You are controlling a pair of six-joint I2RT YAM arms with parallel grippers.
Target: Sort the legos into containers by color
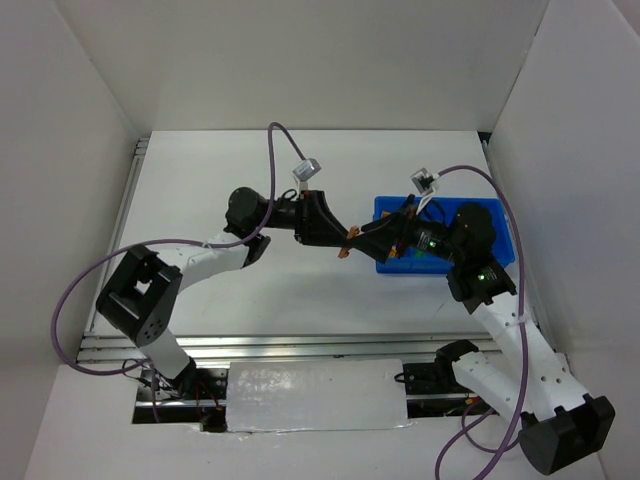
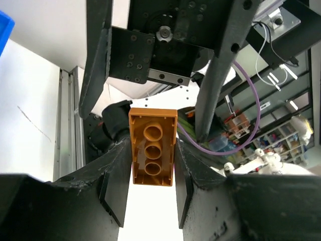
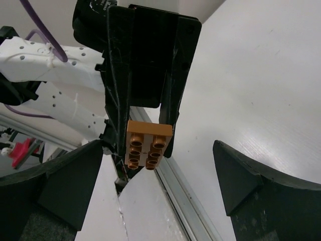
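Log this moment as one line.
left hand shut on orange lego | right hand open, facing it, not gripping | both at left end of blue tray

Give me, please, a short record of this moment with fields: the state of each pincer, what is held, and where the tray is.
left pincer: shut on the orange lego, holding it in the air
right pincer: open, facing the left one, one finger on each side of the lego, not touching it
orange lego: hollow underside turned toward the left wrist camera
blue tray: on the table, partly under the right arm
stage: looks like a handover, lego not yet in the tray
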